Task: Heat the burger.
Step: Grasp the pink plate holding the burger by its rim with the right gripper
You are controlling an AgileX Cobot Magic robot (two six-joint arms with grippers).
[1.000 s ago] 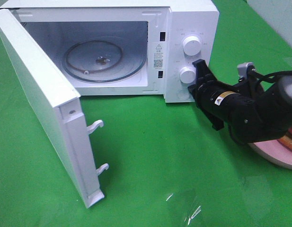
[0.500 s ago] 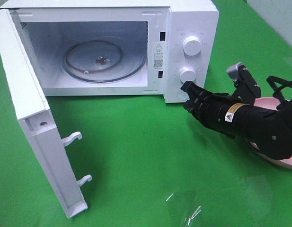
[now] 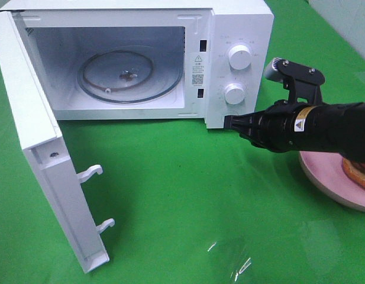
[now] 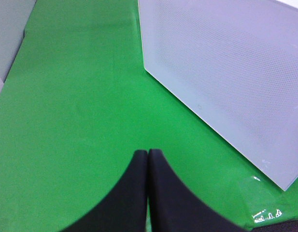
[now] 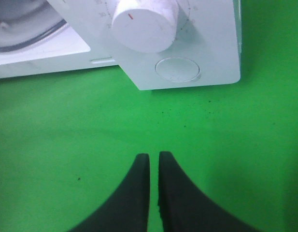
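The white microwave point(image 3: 238, 35) stands with its door point(image 3: 40, 160) swung wide open to the left, and the glass turntable point(image 3: 129, 74) inside is bare. My right gripper point(image 3: 228, 122) hovers just in front of the control panel's lower corner, below the lower knob point(image 3: 234, 93). In the right wrist view its fingertips point(image 5: 151, 154) stand shut with a hairline slit and nothing between them, pointing at the round door button point(image 5: 177, 69). The burger point(image 3: 357, 171) shows only as an orange-brown edge on the pink plate point(image 3: 324, 174), mostly hidden behind my right arm. My left gripper point(image 4: 148, 152) is shut and empty.
Green cloth point(image 3: 188, 195) covers the table. The open door juts toward the front left, its latch hooks point(image 3: 90, 173) sticking out. In the left wrist view the door's perforated panel point(image 4: 226, 72) lies beside the left gripper. A clear plastic scrap point(image 3: 232, 260) glints near the front edge.
The microwave door swung wider open. My right gripper dropped from the lower knob to the panel's bottom corner, and the arm turned level, uncovering more of the pink plate.
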